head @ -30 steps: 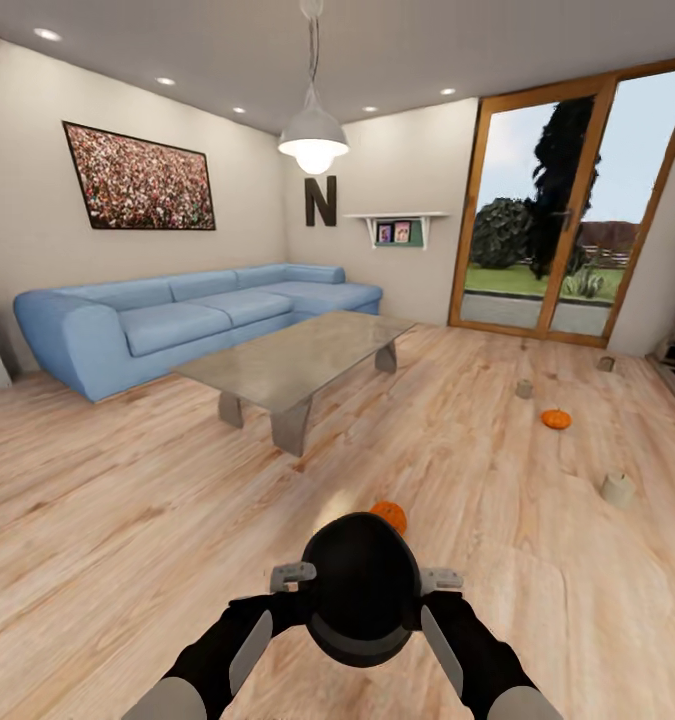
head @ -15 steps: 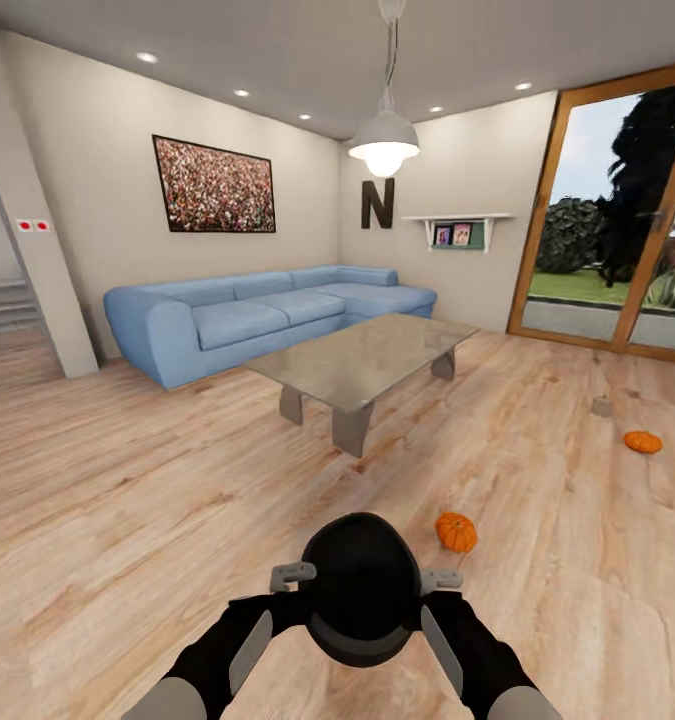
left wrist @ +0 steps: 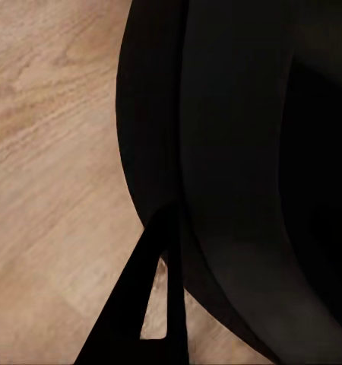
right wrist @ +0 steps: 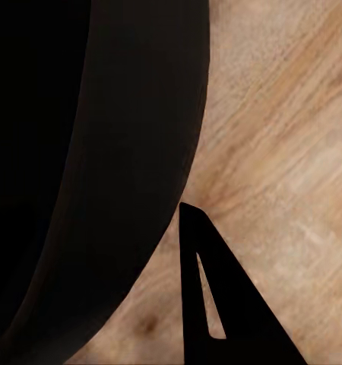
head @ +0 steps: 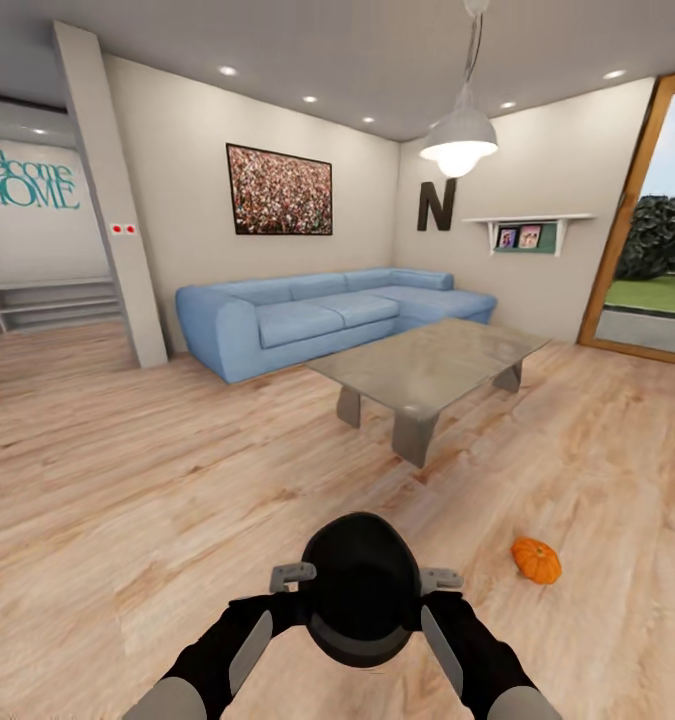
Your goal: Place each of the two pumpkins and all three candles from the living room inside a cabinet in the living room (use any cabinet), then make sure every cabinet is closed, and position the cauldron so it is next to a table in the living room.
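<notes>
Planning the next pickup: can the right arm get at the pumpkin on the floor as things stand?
Probably not: the right gripper and left gripper are pressed against the cauldron, and the pumpkin lies apart on the floor.

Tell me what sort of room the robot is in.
A home living room, most likely: a blue sofa stands against the wall, a glass-topped table in front of it, and a framed picture above.

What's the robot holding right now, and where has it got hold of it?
The cauldron, pressed between both tools: left tool against its left side, right tool against its right side, near the rim.
</notes>
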Available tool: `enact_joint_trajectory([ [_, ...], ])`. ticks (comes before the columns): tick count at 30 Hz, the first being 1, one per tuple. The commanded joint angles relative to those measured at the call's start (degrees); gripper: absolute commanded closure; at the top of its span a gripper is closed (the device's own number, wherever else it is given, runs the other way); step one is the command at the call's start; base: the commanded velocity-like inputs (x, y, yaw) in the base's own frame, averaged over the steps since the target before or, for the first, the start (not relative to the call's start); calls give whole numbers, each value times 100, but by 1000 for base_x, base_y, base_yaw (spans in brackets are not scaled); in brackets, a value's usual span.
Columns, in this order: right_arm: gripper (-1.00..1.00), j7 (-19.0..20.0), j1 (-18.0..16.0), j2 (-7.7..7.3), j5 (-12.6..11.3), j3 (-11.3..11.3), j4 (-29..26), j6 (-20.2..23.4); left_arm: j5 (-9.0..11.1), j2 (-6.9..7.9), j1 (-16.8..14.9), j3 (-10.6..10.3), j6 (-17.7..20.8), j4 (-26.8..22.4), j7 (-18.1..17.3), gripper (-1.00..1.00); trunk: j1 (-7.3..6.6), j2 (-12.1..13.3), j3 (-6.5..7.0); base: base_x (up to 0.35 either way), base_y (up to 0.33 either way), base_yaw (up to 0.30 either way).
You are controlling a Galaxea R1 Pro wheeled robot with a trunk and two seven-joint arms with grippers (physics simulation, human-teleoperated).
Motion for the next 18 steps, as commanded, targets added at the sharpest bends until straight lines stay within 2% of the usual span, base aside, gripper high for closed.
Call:
enact_joint_trajectory([
  [1, 100, -48, -1, -6, -99, 35, -1, 27, 23, 4, -9, -30, 13, -23, 2, 100, 0, -3, -2, 215, 254, 280],
  [8, 100, -45, -1, -6, -97, 35, -6, 27, 24, 4, -8, -38, 13, -23, 4, 100, 0, -3, 10, 253, 236, 251],
  [18, 100, -39, -1, -6, -101, 35, -8, 27, 23, 4, -10, -38, 13, -23, 6, 100, 0, -3, 12, 267, 223, 24],
])
